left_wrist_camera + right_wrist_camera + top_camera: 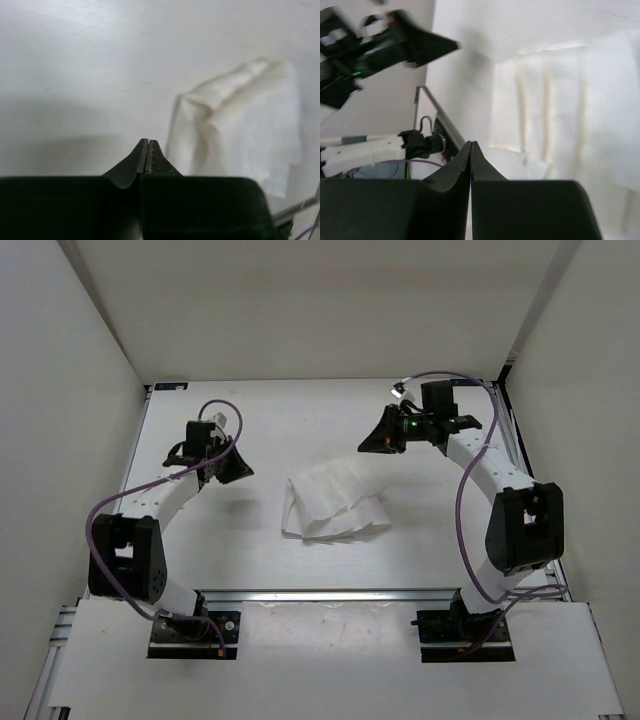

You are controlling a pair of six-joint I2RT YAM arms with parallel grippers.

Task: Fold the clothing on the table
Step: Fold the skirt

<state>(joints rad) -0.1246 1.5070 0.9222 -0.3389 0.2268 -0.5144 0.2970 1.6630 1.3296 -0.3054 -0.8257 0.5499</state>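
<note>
The clothing is a white pleated garment lying folded into a compact bundle in the middle of the table. My left gripper hovers to its left, apart from it, jaws shut on nothing. In the left wrist view the shut fingertips point at bare table, with the clothing to their right. My right gripper hangs above the garment's far right side, also shut and empty. The right wrist view shows the pleats of the clothing beyond the closed gripper.
White walls enclose the table on the left, far and right sides. A silver metal rail runs along the near edge between the two arm bases. The left arm shows blurred in the right wrist view.
</note>
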